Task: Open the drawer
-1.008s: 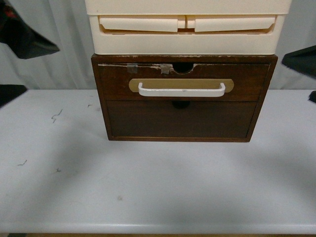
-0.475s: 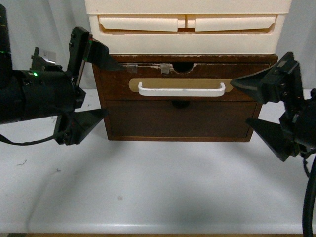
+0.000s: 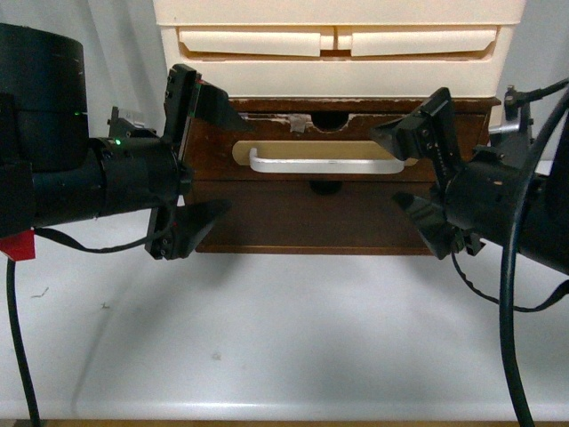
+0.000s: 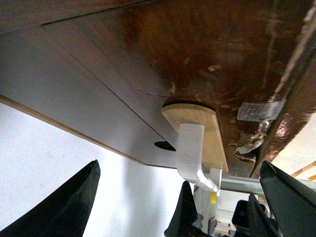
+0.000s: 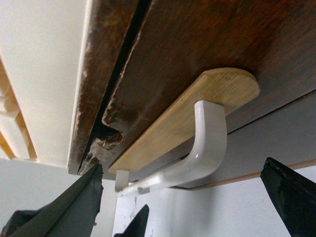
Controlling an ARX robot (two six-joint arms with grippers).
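Note:
The dark brown drawer (image 3: 444, 142) is shut, with a chipped, taped top edge. Its white bar handle (image 3: 324, 165) sits on a tan oval plate (image 3: 244, 149). My left gripper (image 3: 213, 160) is open, jaws spread above and below the handle's left end, not touching it. My right gripper (image 3: 391, 169) is open the same way at the handle's right end. In the left wrist view the handle (image 4: 190, 153) lies between my open fingers (image 4: 69, 207). In the right wrist view the handle (image 5: 210, 143) and plate (image 5: 187, 113) lie between my open fingers (image 5: 291, 192).
Cream plastic drawers (image 3: 338, 53) stand on top of the wooden chest. A plain dark brown panel (image 3: 324, 213) without a handle lies below the drawer. The chest stands on a white table (image 3: 293, 329). Black cables hang from both arms.
Both arms have come in from the sides towards the drawer front. Each open gripper now stands at one end of the handle. The drawer has not moved.

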